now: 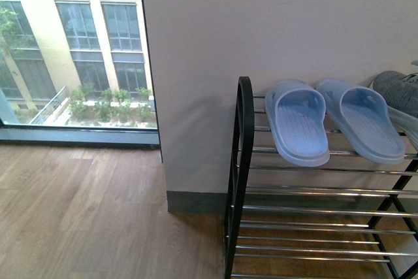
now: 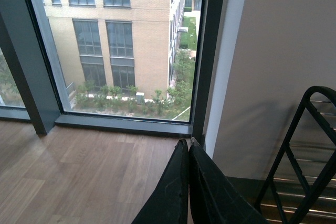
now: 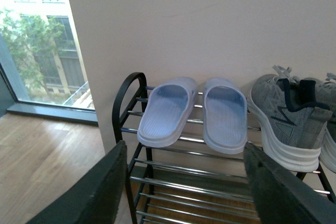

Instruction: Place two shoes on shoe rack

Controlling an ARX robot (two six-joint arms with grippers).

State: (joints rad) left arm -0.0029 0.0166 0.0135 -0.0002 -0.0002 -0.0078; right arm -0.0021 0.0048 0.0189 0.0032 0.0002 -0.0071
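The shoe rack (image 1: 243, 161) is standing against the white wall (image 1: 261, 24), beside the window (image 1: 72, 44), and its top tier is carrying the footwear. In the right wrist view a grey sneaker (image 3: 286, 116) is sitting on the top rods just beside a pair of light blue slippers (image 3: 197, 111), and a sliver of a second grey sneaker (image 3: 329, 129) is showing at the frame edge beyond it. Judged from this, the task is looking finished or nearly so: both shoes appear to be resting on the rack, though the second is mostly cut off, so its seating cannot be confirmed.

The fully visible sneaker is lying with its long axis running front to back across the rods. Its rounded white-soled end is pointing outward, toward the robot, and the laces and dark tongue are sitting toward the wall. It is standing upright on its sole, parallel to the slippers, which are pointing the same way.

The right pincer (image 3: 186, 192) is hanging wide, its two dark fingers (image 3: 92, 192) well apart and holding nothing, in front of the rack. The left pincer (image 2: 188, 182) is pressed narrow, fingertips together, gripping nothing, and aimed at the wooden floor (image 2: 79, 177) near the window.
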